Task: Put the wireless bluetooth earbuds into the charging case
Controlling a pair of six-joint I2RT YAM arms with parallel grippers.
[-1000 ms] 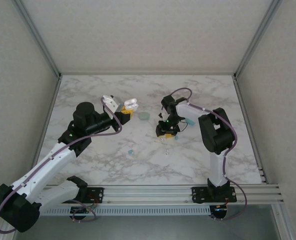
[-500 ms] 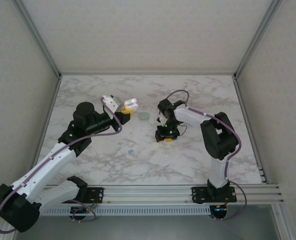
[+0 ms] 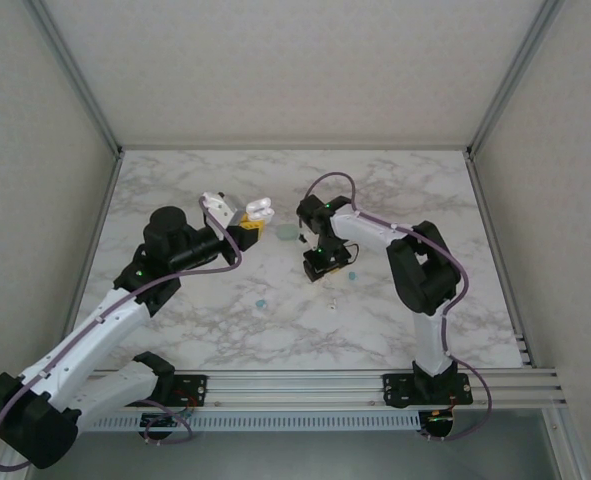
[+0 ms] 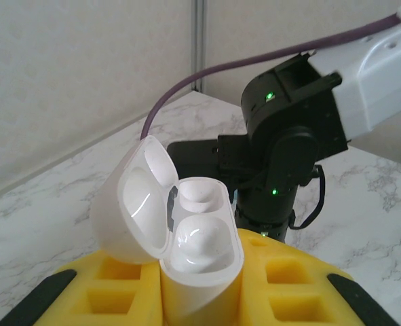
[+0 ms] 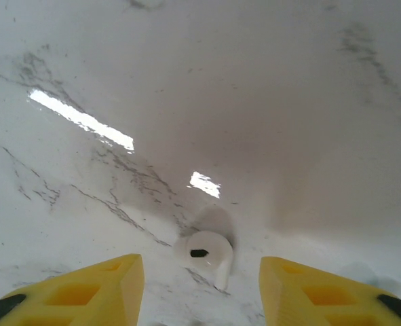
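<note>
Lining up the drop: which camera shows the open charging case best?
Left wrist view: the charging case sits close up, clamped in the left claw, lid open, both wells facing the camera. The top external view shows the charging case as a small white shape at that claw's tip, wells too small to read.

white charging case (image 4: 201, 252) is sitting upright in the left tool (image 4: 200, 299), up off the desk (image 3: 175, 180), its lid hanging open to the left and two glossy wells showing, can't tell if anything's in them. one white earbud (image 5: 204, 252) is lying on the marble between the right tool (image 5: 200, 275) fingers, touching neither, dark oval spot facing up. a teal earbud (image 3: 262, 301) and another teal one (image 3: 352, 276) are lying loose, well apart
</note>
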